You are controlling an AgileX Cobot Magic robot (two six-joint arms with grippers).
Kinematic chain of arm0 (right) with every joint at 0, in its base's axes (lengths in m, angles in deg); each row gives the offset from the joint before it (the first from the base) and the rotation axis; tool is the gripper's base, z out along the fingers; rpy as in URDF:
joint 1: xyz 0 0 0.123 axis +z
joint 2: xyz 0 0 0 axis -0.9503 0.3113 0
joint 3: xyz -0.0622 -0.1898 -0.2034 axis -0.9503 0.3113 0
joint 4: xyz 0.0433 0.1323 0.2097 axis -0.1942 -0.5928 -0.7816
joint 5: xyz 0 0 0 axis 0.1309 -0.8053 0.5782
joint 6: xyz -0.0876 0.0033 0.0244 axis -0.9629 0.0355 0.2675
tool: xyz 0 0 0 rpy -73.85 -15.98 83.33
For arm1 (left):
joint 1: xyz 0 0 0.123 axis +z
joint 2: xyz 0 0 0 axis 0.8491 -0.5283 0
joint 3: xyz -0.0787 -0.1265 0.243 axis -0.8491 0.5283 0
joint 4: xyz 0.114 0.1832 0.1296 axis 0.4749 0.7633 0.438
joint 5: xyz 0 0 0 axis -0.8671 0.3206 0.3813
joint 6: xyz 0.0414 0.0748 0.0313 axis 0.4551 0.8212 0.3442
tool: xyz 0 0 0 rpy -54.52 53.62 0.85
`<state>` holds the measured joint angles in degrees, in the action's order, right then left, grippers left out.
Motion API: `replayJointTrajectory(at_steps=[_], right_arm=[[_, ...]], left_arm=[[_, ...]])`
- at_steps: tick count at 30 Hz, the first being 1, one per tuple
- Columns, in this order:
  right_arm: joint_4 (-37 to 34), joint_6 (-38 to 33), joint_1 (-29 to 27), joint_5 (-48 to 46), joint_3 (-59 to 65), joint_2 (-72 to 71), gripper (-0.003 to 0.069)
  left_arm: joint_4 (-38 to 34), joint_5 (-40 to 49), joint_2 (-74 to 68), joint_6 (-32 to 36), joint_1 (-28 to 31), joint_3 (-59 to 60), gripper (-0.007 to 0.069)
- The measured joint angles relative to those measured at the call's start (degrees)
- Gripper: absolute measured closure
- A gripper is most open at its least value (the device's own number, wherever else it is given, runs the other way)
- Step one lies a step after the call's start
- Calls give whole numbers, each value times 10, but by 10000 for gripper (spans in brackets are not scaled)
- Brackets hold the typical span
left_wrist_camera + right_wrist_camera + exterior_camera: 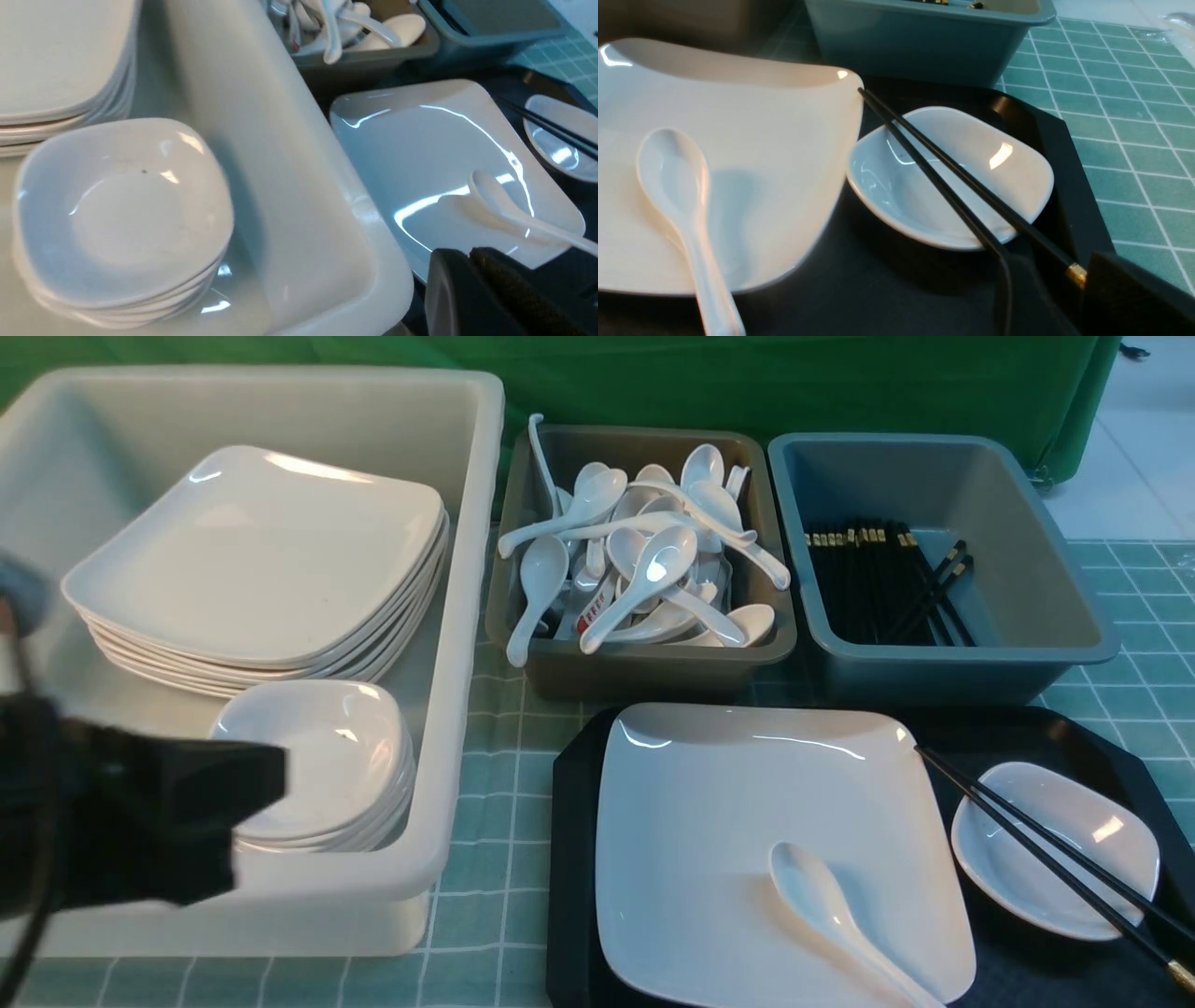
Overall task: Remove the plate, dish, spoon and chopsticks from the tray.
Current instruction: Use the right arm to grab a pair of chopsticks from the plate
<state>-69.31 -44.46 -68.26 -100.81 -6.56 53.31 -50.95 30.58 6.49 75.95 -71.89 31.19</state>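
On the black tray (569, 896) lies the big white plate (747, 821) (738, 140) with the spoon (822, 905) (677, 186) in it. The small dish (1092, 831) (1008, 177) sits to its right. The black chopsticks (990, 805) (952, 172) lie slanted across the dish. My right gripper (1057, 266) stands open above the chopsticks' gold-tipped ends; it is outside the front view. My left gripper (271, 784) (469, 254) is shut and empty, hovering over the tub's near corner beside the stacked dishes.
A big white tub (467, 616) on the left holds a stack of plates (252, 560) and a stack of dishes (327, 756). Behind the tray stand a grey bin of spoons (644, 667) and a blue-grey bin of chopsticks (1027, 644). A green checked cloth covers the table.
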Motion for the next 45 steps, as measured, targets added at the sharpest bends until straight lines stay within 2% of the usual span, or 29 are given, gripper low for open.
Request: replayJointTrajectory(at_steps=[3, 6, 7, 13, 15, 17, 18, 22, 25, 27, 29, 32, 36, 39, 43, 45], right_arm=[[-20, 26, 0, 23, 0, 0, 417], [-71, 133, 0, 69, 0, 0, 417], [-78, 169, 0, 87, 0, 0, 417], [-90, 263, 0, 202, 0, 0, 417], [-91, 285, 2, 200, -2, 1, 419], [-91, 290, 15, 139, -35, 28, 433], [-91, 269, 28, 98, -64, 53, 439], [-84, 98, 109, -109, -247, 247, 447], [-57, 35, 150, -232, -339, 387, 447], [-39, 21, 160, -273, -374, 438, 447], [13, 1, 169, -342, -452, 548, 447], [58, -12, 157, -375, -508, 641, 455], [69, -44, 107, -404, -563, 737, 447], [54, -81, 61, -390, -570, 799, 352], [22, -122, 30, -334, -572, 869, 211], [20, -128, 24, -317, -572, 890, 186]], left_arm=[[0, -15, -53, 17, -53, -18, 607], [-1, -18, -62, 34, -80, -19, 607], [0, -18, -62, 41, -82, -19, 607], [8, -20, -61, 48, -85, -19, 607], [9, -20, -61, 48, -85, -19, 607], [9, -22, -61, 52, -85, -19, 607], [9, -25, -61, 55, -85, -19, 607], [0, -32, -61, 72, -85, -19, 607], [-17, -28, -59, 86, -85, -19, 607], [-27, -23, -55, 95, -85, -19, 607], [-56, -9, -37, 125, -85, -19, 607], [-83, 3, -6, 150, -85, -19, 607], [-97, 34, 47, 161, -85, -19, 607], [-99, 61, 82, 163, -85, -19, 607], [-99, 76, 116, 163, -85, -19, 607], [-99, 81, 127, 163, -85, -19, 607]])
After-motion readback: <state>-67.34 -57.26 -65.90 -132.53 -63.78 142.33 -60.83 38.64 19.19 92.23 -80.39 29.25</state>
